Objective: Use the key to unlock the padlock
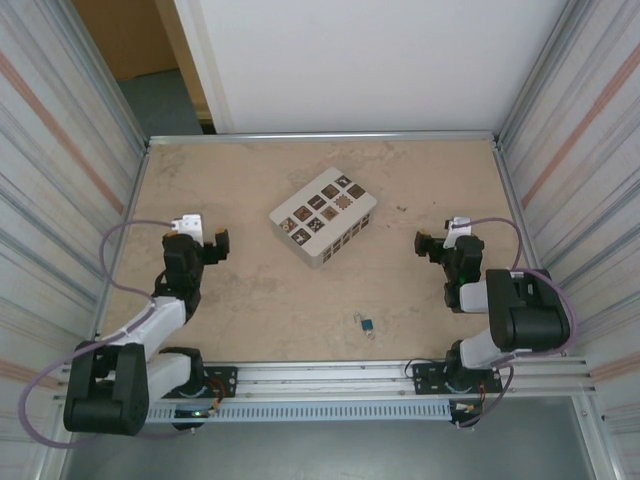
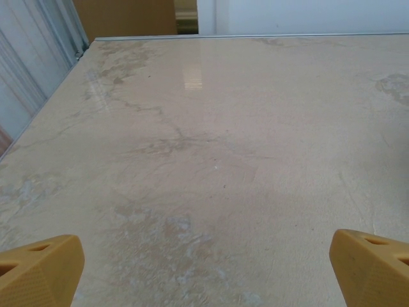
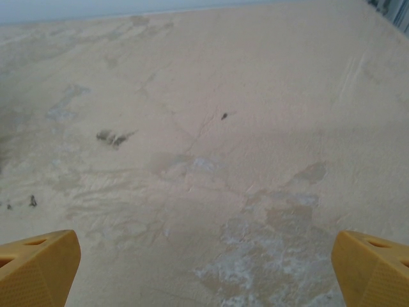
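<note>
I am taking the grey tiled box [image 1: 323, 228], lying near the middle of the table [image 1: 240, 300], as my landmark while both arms are sitting drawn back toward their bases. The left gripper [image 1: 204, 238] is hovering well to the left of the box, about level with it. Its jaws are standing wide apart with nothing between them, and in its wrist view the yellow fingertips [image 2: 38, 272] are framing bare, mottled tabletop. The right gripper [image 1: 437, 243] is hanging well to the right of the box, likewise spread wide and holding nothing. Its fingertips [image 3: 37, 265] are showing at the bottom corners of its wrist view, over stained, scuffed surface. The padlock [image 1: 368, 324] is lying flat on the table on the arm-base side of the box and a little to its right, well apart from the box and from both grippers (it is a small dark thing with a bluish glint, too small for me to make out any detail).
</note>
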